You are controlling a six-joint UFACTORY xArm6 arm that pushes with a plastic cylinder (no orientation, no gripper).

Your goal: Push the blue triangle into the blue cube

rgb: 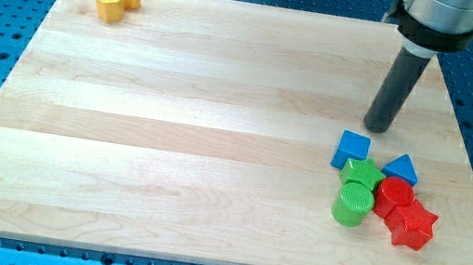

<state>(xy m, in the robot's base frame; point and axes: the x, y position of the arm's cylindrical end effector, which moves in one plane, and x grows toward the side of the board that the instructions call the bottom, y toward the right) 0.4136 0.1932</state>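
One bare tip (376, 129) — just beyond blue cube (351, 150).

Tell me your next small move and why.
Probably shift my tip toward the view's right and bottom, past the blue triangle. My tip now sits beyond both; the blue cube lies to the triangle's left, so pushing must come from its right.

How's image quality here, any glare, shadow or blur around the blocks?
Camera view: even, diffuse light, with no strong glare on the wooden board. My tip casts only a small soft shadow. The blue cube and blue triangle have sharp edges. Nothing looks motion-blurred.
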